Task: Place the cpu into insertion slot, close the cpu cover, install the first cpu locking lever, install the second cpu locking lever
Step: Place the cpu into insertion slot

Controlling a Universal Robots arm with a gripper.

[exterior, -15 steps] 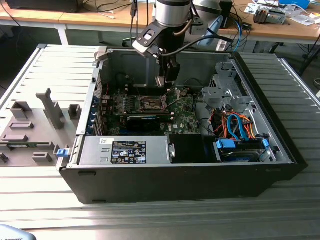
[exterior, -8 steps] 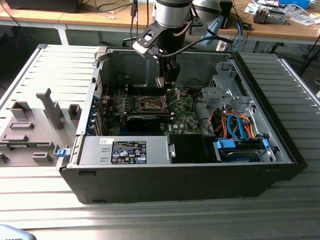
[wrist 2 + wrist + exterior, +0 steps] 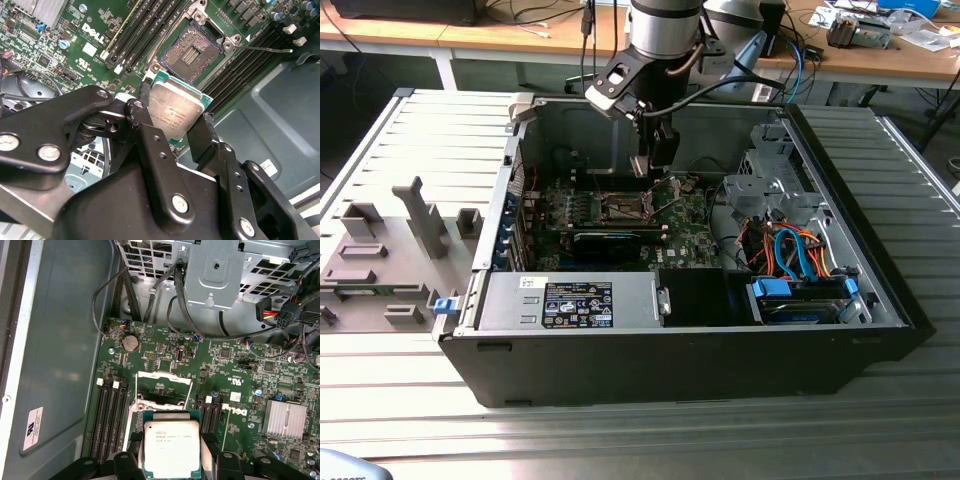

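Silver-grey cpu [image 3: 175, 112] pinched by its edges in the black tool [image 3: 174, 117], face up. Open insertion slot [image 3: 192, 52] just below the tool. Beyond it, cpu cover [image 3: 165, 376] tipped up.

The cpu [image 3: 171, 450] has a matt silver metal face; the gripper [image 3: 175, 106] is smooth, slightly glossy black.

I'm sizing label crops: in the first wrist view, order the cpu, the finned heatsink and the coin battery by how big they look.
1. cpu, inflated by nearness to the camera
2. finned heatsink
3. coin battery
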